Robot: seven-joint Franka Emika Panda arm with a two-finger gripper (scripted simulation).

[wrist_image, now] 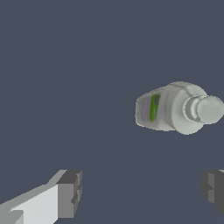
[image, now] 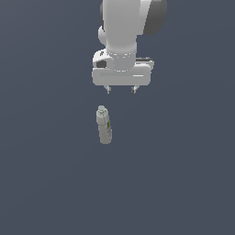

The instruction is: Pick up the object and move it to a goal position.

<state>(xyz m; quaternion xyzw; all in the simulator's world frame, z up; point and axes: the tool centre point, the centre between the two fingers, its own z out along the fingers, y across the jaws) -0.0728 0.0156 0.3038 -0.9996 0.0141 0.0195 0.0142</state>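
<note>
Grey-beige bottle [image: 104, 125] stands upright on the dark worktop [image: 183, 174], centre of the exterior frame, cap up, green label mark showing. Jaws spread wide w/ nothing between them; I see the gripper [image: 121, 90] just above the bottle in frame, slightly to the right, apart from it. Wrist cam: bottle [wrist_image: 175, 107] at mid-right, fingers [wrist_image: 70, 192] along the bottom edge.

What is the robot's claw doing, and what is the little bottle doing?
gripper: open, empty, not touching anything.
bottle: capped, apart from the gripper, not held. It stands upright.
</note>
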